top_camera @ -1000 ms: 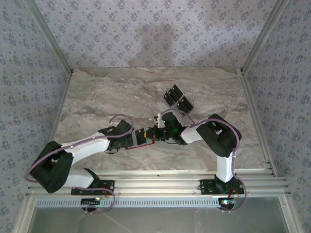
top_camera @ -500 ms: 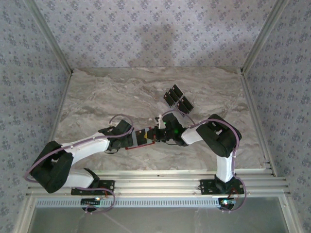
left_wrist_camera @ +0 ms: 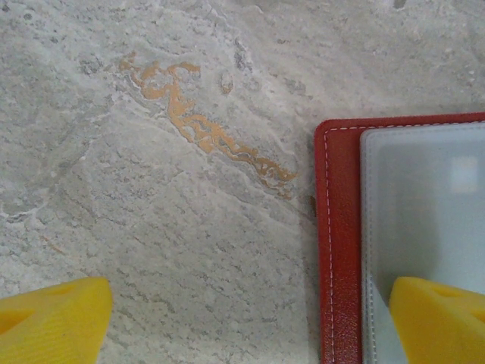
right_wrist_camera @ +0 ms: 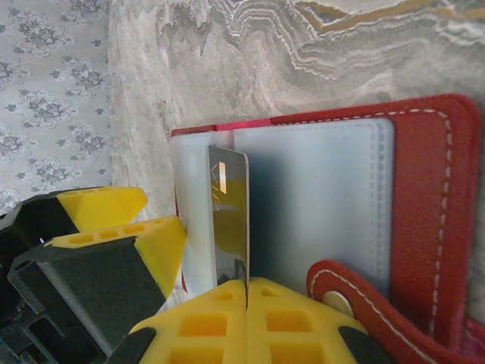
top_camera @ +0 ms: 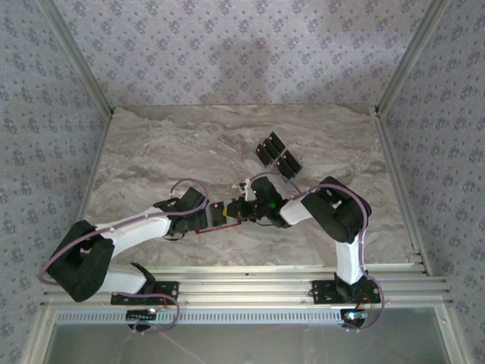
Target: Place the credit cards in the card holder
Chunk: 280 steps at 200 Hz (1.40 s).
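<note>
Marble bench (top_camera: pixel 151 152), overhead and wrist views. The left end effector (left_wrist_camera: pixel 246 322) was spread wide, one finger over the pale inside of the open red card holder (left_wrist_camera: pixel 342 227). The right end effector (right_wrist_camera: pixel 246 303) pinched one credit card (right_wrist_camera: pixel 229 216) on edge at the holder's pocket; how far it had entered could not be told. Several loose credit cards (top_camera: pixel 279 155) lay at 1 o'clock of the holder, so most of the task apparently remained.

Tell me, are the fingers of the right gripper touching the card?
Touching. The right wrist view shows the card clamped edge-on between the yellow fingers of the right gripper.
</note>
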Each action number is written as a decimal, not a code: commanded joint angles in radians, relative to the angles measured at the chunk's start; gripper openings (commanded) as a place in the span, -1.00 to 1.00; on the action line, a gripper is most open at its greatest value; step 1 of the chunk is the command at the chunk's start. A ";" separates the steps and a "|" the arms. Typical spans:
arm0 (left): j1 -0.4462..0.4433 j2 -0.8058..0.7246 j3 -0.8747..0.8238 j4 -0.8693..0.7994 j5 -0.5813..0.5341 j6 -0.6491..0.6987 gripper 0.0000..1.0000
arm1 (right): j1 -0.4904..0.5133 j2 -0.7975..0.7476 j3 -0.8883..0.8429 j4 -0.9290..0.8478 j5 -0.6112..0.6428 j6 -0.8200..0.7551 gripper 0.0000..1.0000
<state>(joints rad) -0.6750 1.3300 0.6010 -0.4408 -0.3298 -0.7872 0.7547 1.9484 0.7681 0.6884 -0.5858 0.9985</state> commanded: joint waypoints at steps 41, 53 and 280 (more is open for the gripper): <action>0.000 0.005 -0.026 -0.045 -0.007 0.002 0.89 | 0.019 0.054 0.046 -0.086 -0.026 -0.003 -1.00; 0.000 0.002 -0.023 -0.046 -0.007 0.001 0.89 | 0.022 0.058 0.053 -0.096 -0.029 -0.007 -1.00; 0.098 -0.025 -0.026 -0.112 0.007 -0.073 0.95 | 0.054 0.098 0.183 -0.350 -0.011 -0.078 -1.00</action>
<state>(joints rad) -0.5823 1.2865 0.5804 -0.5659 -0.3363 -0.8581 0.7918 2.0014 0.9367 0.4702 -0.6144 0.9455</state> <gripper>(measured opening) 0.979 0.058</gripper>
